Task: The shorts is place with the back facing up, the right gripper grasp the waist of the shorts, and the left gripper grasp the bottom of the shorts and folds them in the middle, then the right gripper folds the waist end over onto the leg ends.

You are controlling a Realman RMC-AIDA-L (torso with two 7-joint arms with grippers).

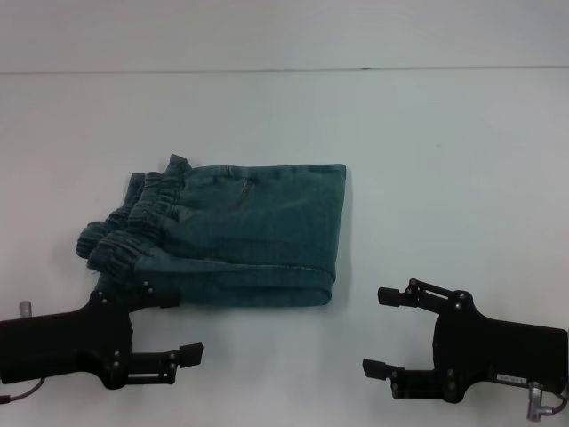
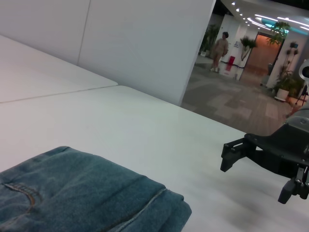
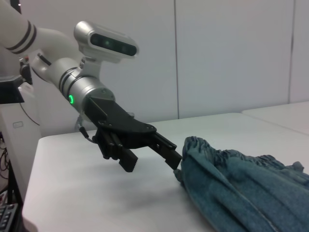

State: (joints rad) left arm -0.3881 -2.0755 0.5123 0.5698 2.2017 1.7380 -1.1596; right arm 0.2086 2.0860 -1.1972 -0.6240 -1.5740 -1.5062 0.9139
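Surroundings: we see a white worktop (image 1: pixel 427 160) bare apart from the shorts (image 1: pixel 240 236); a white wall (image 2: pixel 145 43) rises beyond its far edge.
Shorts: folded into a thick bundle, lying left of centre, the waist (image 1: pixel 133 222) ruffled at its left end and a straight folded edge on the right.
Left gripper (image 1: pixel 182 325): we find it at the near left corner, jaws apart, upper finger close by the bundle's near edge.
Right gripper (image 1: pixel 384 331): near right, jaws apart, well clear of the cloth.
Open room: broad bare worktop to the right and beyond the bundle.
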